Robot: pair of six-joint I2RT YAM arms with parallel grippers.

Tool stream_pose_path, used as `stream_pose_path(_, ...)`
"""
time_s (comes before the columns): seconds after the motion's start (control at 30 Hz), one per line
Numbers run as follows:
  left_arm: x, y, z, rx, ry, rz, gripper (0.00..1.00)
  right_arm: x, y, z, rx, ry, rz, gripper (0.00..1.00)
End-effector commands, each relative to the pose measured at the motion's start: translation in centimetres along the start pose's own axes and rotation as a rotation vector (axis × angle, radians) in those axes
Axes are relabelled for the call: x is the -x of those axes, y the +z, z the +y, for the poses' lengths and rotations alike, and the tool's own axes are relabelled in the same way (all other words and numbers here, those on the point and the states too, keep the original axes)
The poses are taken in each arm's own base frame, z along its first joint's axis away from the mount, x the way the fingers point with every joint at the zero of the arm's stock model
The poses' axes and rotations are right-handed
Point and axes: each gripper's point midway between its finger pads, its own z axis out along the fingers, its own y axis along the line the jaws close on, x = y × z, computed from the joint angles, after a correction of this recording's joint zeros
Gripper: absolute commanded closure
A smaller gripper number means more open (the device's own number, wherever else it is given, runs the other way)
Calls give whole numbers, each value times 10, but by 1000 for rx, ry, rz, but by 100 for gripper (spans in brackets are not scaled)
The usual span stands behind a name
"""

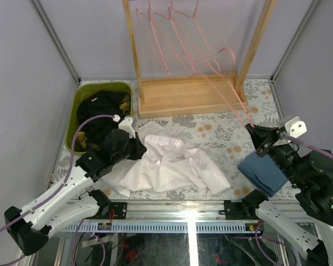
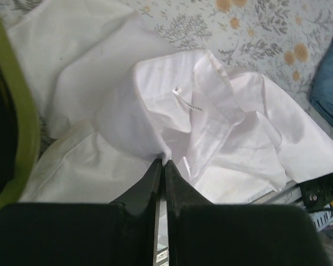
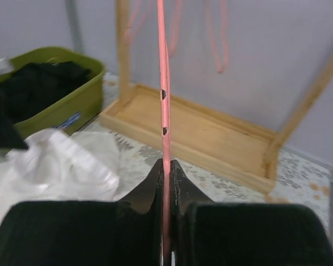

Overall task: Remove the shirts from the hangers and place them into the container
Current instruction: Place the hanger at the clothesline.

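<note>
The white shirt (image 1: 166, 166) lies crumpled on the table, free of any hanger. My left gripper (image 2: 164, 162) is shut on a fold of the white shirt (image 2: 211, 111) near its collar, beside the olive-green container (image 1: 77, 113). Black shirts (image 1: 102, 105) lie inside the container. My right gripper (image 3: 166, 162) is shut on the wire of a bare pink hanger (image 3: 164, 111). That hanger (image 1: 236, 88) slants from the right gripper (image 1: 254, 131) up over the rack base. Other empty pink hangers (image 1: 166, 33) hang on the rack.
The wooden rack base (image 1: 186, 94) and its uprights stand at the back centre. A folded blue cloth (image 1: 261, 172) lies under the right arm. Grey walls close in on the left, right and back sides.
</note>
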Motion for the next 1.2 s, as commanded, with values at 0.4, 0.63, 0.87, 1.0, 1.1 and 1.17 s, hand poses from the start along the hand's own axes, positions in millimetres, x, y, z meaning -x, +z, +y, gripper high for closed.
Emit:
stream_pose_path(0.4,-20,26,-50,-146,100,113,68,-12,21,-112,-719,95,-37,100)
stream_pose_path(0.63,4,7,-34,-73,71,-18,29,-27,72,-100,-633,91,146,100)
stream_pose_path(0.87,24,-21,-19,-44,17,-160,8,-40,119,-125,-548,212,209,100)
stream_pose_path(1.0,27,-31,-13,-36,-11,-196,0,-29,139,-127,-483,234,183,100)
stream_pose_path(1.1,26,-33,-9,-21,-19,-203,0,-6,148,-127,-455,234,87,100)
stream_pose_path(1.17,28,-33,-7,-9,-25,-212,0,5,154,-129,-442,222,51,100)
